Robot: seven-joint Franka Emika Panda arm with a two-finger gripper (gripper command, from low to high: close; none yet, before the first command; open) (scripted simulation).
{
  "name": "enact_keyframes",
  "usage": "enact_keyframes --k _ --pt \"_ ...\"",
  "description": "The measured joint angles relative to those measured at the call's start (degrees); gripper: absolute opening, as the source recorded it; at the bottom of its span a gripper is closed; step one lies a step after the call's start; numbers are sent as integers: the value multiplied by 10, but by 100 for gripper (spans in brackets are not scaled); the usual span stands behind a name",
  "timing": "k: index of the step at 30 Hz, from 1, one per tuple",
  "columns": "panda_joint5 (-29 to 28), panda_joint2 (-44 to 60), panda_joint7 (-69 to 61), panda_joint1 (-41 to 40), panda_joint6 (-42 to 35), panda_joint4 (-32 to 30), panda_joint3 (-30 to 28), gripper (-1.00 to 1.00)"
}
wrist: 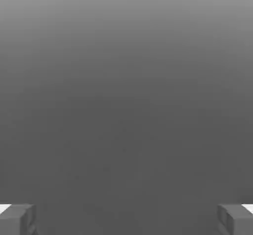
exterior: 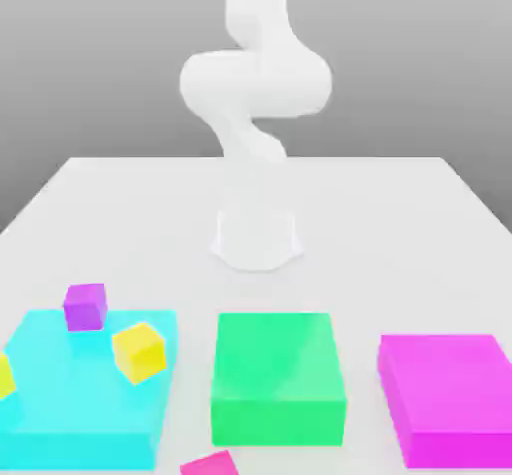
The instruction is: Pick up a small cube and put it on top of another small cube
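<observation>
While the gripper (wrist: pixel 126 219) hangs spread wide with nothing between its fingers, the cubes sit untouched.
The purple cube (exterior: pixel 85 305) and yellow cube (exterior: pixel 139 351) rest near each other on the cyan block (exterior: pixel 90 403), beside the green block (exterior: pixel 278 375) on the tabletop (exterior: pixel 400 223).

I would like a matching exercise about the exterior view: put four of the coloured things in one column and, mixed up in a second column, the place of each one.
Things:
1. purple cube
2. yellow cube
3. green block
4. magenta block

Places:
A. middle of the row of three large blocks
B. at the exterior view's right end of the row
C. on the cyan block, at its far edge
D. on the cyan block, nearer the green one

Pairs: 1-C, 2-D, 3-A, 4-B
</observation>
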Motion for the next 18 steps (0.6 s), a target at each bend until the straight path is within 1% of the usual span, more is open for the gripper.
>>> enact_keyframes --k 9,18 --pt "42 190 -107 43 50 6 -55 0" --pt "85 378 -214 55 99 12 -77 0"
